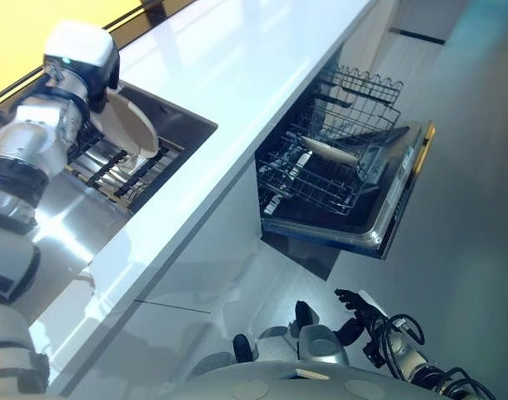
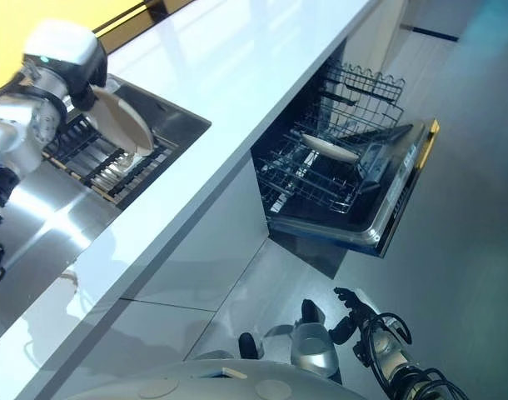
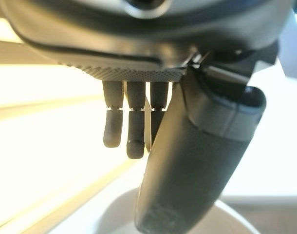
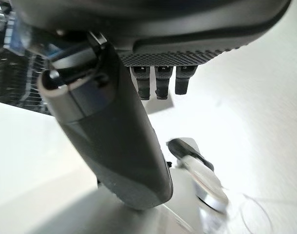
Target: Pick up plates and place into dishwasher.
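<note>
1. Step in hand, as a judgement: setting a cream plate down into the drying rack in the sink, at about 10 o'clock in the head views.
2. Left hand at the plate, just above the dark drying rack lying in the sink; plate tilted, almost on edge, its lower rim near the rack, touching or not cannot be told.
3. In the left wrist view, fingers hanging straight down and the thumb apart from them, with a white plate rim past the thumb; from the head views the plate seems pinched between thumb and fingers, but this grip is judged, not seen clearly.
4. Right hand low at about 5 o'clock, well apart from the plates, fingers spread open, holding nothing.
5. Dishwasher open at about 2 o'clock, lower rack pulled out, one plate already lying in it, upper rack behind.
6. Next move, as a judgement: standing the plate upright in the dark drying rack in the sink, then opening the left hand and drawing it back; needs a firm hold until the plate is in the rack.
7. Writing, brands, labels: none readable.
</note>
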Robot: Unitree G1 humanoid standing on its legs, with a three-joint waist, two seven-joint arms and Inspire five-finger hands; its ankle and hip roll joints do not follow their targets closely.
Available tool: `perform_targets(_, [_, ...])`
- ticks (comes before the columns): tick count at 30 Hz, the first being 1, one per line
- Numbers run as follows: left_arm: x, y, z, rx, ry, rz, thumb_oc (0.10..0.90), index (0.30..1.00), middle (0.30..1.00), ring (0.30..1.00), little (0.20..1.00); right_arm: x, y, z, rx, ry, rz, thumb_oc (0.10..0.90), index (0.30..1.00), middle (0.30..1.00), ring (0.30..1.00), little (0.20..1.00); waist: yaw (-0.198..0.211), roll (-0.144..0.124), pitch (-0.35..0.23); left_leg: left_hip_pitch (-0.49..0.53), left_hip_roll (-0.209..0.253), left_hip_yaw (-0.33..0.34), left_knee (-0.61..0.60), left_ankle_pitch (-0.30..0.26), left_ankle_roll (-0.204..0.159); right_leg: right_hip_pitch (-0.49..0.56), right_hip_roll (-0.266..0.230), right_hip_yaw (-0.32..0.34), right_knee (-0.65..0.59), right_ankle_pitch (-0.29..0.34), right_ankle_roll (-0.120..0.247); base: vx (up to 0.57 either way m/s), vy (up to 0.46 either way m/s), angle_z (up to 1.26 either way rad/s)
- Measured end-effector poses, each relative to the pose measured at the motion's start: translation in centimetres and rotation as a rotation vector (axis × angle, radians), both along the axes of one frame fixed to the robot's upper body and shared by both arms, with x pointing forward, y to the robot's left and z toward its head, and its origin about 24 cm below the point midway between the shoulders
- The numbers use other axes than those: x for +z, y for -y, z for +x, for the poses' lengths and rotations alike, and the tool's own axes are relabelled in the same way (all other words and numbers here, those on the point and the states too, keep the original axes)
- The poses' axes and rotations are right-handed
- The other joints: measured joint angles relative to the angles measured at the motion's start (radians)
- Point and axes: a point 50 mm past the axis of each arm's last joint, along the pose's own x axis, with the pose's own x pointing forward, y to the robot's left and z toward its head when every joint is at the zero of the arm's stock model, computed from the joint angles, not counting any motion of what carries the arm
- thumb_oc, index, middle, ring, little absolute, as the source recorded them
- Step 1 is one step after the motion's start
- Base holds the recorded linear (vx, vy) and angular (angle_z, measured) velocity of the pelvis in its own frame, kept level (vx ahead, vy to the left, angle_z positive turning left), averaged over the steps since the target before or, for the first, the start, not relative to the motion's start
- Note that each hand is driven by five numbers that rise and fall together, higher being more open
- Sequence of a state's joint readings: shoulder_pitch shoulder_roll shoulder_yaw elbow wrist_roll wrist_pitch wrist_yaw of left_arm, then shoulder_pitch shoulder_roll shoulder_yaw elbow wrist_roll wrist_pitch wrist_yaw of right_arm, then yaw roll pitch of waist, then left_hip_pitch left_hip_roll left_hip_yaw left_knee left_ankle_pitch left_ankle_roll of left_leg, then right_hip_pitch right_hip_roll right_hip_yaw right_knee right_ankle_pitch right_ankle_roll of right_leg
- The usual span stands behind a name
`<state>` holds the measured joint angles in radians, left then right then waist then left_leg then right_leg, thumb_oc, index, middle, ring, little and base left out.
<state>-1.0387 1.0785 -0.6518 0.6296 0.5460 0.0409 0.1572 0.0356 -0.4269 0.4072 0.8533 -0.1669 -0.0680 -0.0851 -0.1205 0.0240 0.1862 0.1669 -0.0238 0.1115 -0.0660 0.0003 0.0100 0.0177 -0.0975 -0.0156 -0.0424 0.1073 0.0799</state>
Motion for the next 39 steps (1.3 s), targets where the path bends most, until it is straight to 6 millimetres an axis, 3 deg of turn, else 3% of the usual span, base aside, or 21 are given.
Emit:
perform_targets(11, [0.2,-1.3,-2.9,-0.092,0.195,-0.167,0.1,0.3,0.3,0.3,0.2,4.0,-4.0,4.2,0.022,0.287,0.167,0.8,0.9,0.9,0.9,0.9,0.041,-0.013,-0.048,0.016,0.011,-0.041,-0.022,0.023,-0.019,0.051,0.011,-0.035,-0.046,0.01,-0.014,-0.04,-0.03,0.14])
perform_targets(18, [-0.8,-1.1,-5.0,-0.185,0.251,-0.302,0.1,0.3,0.3,0.3,0.2,9.3,-5.8,6.7,-0.052,0.605,0.293,0.8,0.9,0.9,0.9,0.9,0.049,-0.016,-0.063,0.015,0.021,-0.042,-0.025,0.025,-0.021,0.055,0.015,-0.036,-0.046,0.011,-0.016,-0.01,0.004,0.0])
perform_targets(20, [-1.0,-1.1,-5.1,-0.199,0.246,-0.302,0.13,0.326,0.326,0.326,0.23,10.4,-5.8,7.3,-0.057,0.663,0.299,0.8,0.9,0.9,0.9,0.9,0.05,-0.015,-0.066,0.016,0.021,-0.042,-0.023,0.025,-0.021,0.055,0.016,-0.036,-0.046,0.011,-0.016,0.0,0.0,0.0])
perform_targets(22, [-1.2,-1.1,-5.2,-0.201,0.232,-0.301,0.325,0.493,0.493,0.493,0.425,11.6,-5.6,8.0,-0.055,0.722,0.304,0.8,0.9,0.9,0.9,0.9,0.05,-0.015,-0.079,0.015,0.022,-0.041,-0.023,0.026,-0.022,0.055,0.019,-0.027,-0.046,0.011,-0.016,0.0,0.009,-0.02])
perform_targets(23, [-1.2,-1.1,-5.2,-0.202,0.23,-0.3,0.388,0.547,0.547,0.547,0.488,11.9,-5.5,8.2,-0.044,0.728,0.297,0.8,0.9,0.9,0.9,0.9,0.05,-0.014,-0.081,0.016,0.023,-0.04,-0.023,0.026,-0.022,0.055,0.02,-0.023,-0.046,0.011,-0.016,0.0,0.0,0.0])
perform_targets(24, [-1.2,-1.0,-5.1,-0.203,0.225,-0.3,0.402,0.559,0.559,0.559,0.502,12.0,-5.3,8.2,-0.032,0.726,0.29,0.8,0.9,0.9,0.9,0.9,0.049,-0.014,-0.082,0.016,0.023,-0.04,-0.023,0.026,-0.023,0.055,0.02,-0.024,-0.046,0.011,-0.016,0.0,0.0,0.0])
perform_targets(27, [-1.3,-0.9,-5.0,-0.211,0.197,-0.291,0.8,0.9,0.9,0.9,0.9,11.4,-4.6,8.1,0.014,0.659,0.26,0.8,0.9,0.9,0.9,0.9,0.048,-0.014,-0.084,0.015,0.024,-0.041,-0.023,0.027,-0.025,0.055,0.022,-0.024,-0.046,0.011,-0.016,0.0,0.0,0.0])
perform_targets(31, [-1.2,0.1,-4.3,-0.22,0.126,-0.237,0.8,0.9,0.9,0.9,0.9,8.6,-4.2,6.9,0.102,0.46,0.188,0.8,0.9,0.9,0.9,0.9,0.049,-0.015,-0.092,0.014,0.024,-0.046,-0.023,0.029,-0.027,0.054,0.022,-0.03,-0.046,0.011,-0.016,0.03,-0.021,0.04])
perform_targets(35, [0.2,1.6,-3.3,-0.233,0.047,-0.125,0.8,0.9,0.9,0.9,0.9,4.5,-3.7,4.0,0.148,0.208,0.143,0.8,0.9,0.9,0.9,0.9,0.048,-0.014,-0.095,0.013,0.024,-0.045,-0.023,0.029,-0.028,0.051,0.021,-0.03,-0.046,0.011,-0.016,0.04,-0.027,0.0])
perform_targets(39, [1.7,2.2,-2.1,-0.217,0.016,-0.06,0.8,0.9,0.9,0.9,0.9,2.1,-3.5,1.3,0.212,0.053,0.095,0.8,0.9,0.9,0.9,0.9,0.032,-0.012,-0.097,0.013,0.024,-0.037,-0.023,0.029,-0.028,0.048,0.022,-0.025,-0.046,0.012,-0.017,0.05,-0.022,-0.06])
